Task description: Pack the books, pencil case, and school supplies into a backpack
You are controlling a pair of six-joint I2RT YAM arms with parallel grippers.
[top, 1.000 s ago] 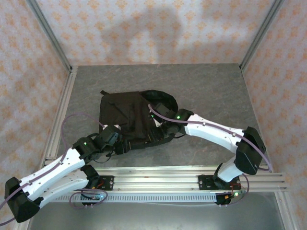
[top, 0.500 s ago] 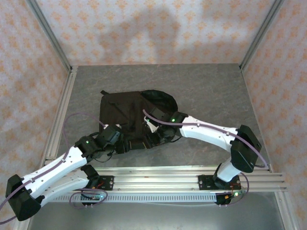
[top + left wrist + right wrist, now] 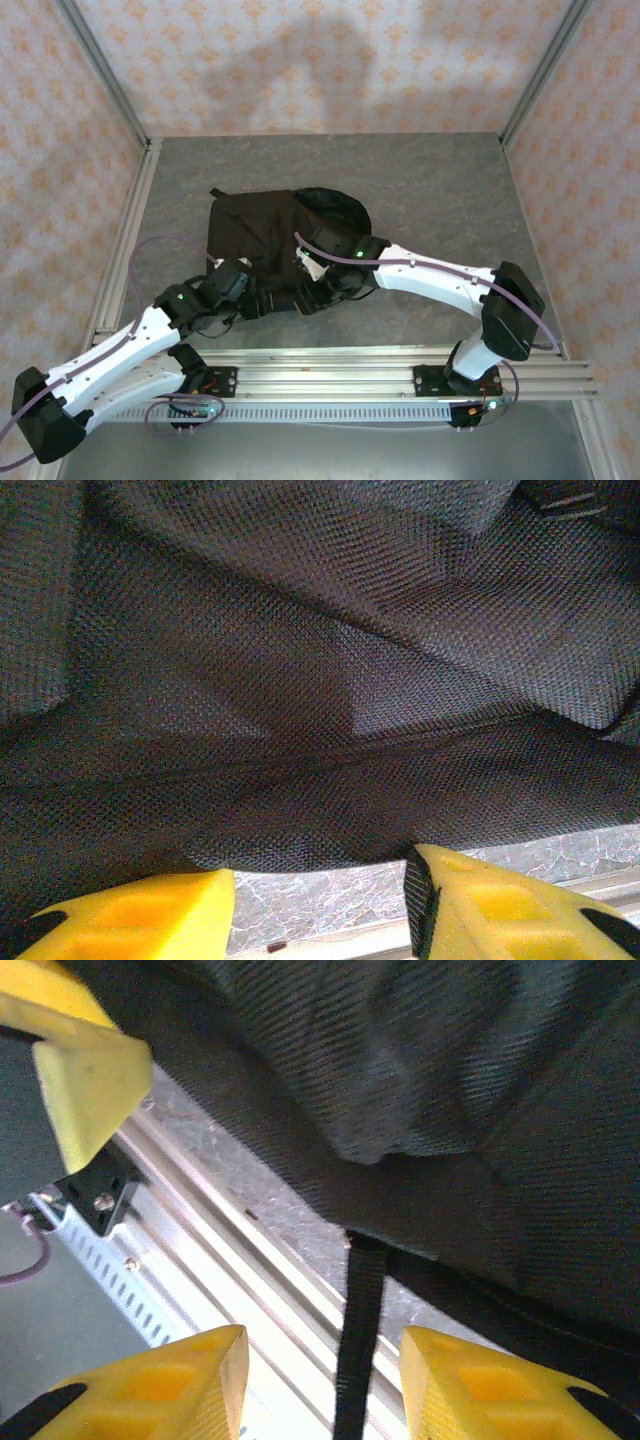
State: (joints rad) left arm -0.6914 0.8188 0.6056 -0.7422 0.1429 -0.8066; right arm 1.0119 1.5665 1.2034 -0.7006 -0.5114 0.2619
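Over the last second our right gripper [image 3: 308, 292] slides from the middle of the backpack [image 3: 262, 232] down and leftward to its near edge, closing in on our left gripper [image 3: 262, 300], which barely shifts. Both now sit at that near edge, close together, with the bag's bulk lying ahead of them on the table [image 3: 440, 190]. On the left wrist camera the jaws stand partly apart. Black woven fabric hangs just beyond the fingertips, and bare table shows through the gap, so we see nothing pinched there. On the right wrist camera the jaws are likewise partly apart, and a narrow black strap [image 3: 362, 1330] drops between them without touching either finger. The bag's hem lies just above and ahead, and the aluminium rail [image 3: 200, 1250] runs below. We judge the step in hand to be work on the bag itself, getting hold of the strap at its near edge. Whether that serves to open it or to close it we cannot tell. The next move calls for the right gripper to close on the strap between its fingers, while the left stays about where it is.
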